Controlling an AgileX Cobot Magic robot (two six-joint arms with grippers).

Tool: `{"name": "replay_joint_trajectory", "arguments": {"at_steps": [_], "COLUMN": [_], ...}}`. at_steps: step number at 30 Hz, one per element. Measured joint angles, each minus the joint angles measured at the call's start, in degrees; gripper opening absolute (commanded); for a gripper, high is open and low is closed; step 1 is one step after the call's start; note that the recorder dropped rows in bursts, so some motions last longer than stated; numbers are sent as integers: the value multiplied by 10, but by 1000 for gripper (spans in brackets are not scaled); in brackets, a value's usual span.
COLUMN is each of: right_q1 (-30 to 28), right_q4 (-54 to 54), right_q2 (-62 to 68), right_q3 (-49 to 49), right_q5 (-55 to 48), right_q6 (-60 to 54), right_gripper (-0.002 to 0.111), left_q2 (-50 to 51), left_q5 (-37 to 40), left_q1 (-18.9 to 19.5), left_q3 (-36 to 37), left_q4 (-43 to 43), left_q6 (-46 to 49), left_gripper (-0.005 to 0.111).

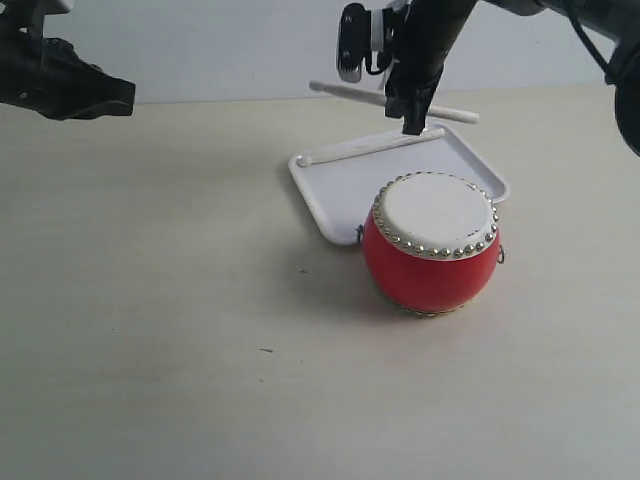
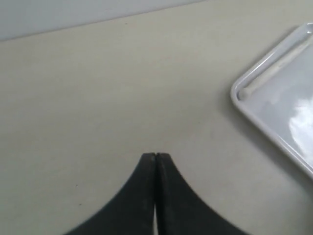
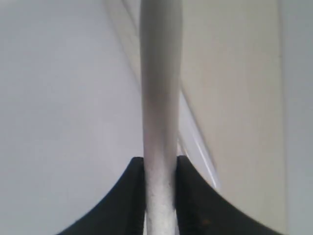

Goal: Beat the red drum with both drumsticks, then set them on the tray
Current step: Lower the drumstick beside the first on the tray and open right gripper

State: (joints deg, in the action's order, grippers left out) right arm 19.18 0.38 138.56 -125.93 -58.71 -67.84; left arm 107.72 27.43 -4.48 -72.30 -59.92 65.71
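Over the tray (image 1: 338, 190), right fingers (image 1: 414, 118) clamp a level drumstick (image 1: 346, 94).

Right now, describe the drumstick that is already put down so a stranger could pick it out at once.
Behind the glossy red barrel drum lies a flat white plastic tray. Along its far rim rests a thin pale wooden drumstick. Unlike the matching stick held above it in the right pincer, nothing grips this one.

No writing, label, brand, number or sign is readable anywhere (not even on the glossy red barrel-shaped drum (image 1: 430, 270), centre right, or the flat white rectangular plastic tray (image 1: 340, 190) above it).
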Motion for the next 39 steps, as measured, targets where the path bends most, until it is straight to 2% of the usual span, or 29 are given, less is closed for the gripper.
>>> {"name": "replay_joint_trajectory", "arguments": {"at_steps": [7, 11, 17, 25, 33, 39], "right_q1": [4, 12, 30, 44, 45, 46], "right_q4": [30, 34, 24, -76, -88, -90], "right_q2": [24, 24, 24, 50, 71, 71], "right_q3": [0, 0, 0, 0, 0, 0], "right_q5": [-35, -39, -43, -55, -34, -30], "right_q6": [-51, -70, -98, -125, -125, -119], "right_gripper": [0, 0, 0, 0, 0, 14], "left_q2": [-3, -3, -3, -3, -3, -3], "left_q5": [-56, -72, -78, -78, -78, -78], "left_q1": [-59, -77, -81, -81, -81, -81], "left_q3": [5, 5, 5, 5, 5, 5], "left_q4": [8, 10, 19, 20, 21, 21], "left_q6": [0, 0, 1, 1, 1, 1], "left_gripper": [0, 0, 0, 0, 0, 0]}}
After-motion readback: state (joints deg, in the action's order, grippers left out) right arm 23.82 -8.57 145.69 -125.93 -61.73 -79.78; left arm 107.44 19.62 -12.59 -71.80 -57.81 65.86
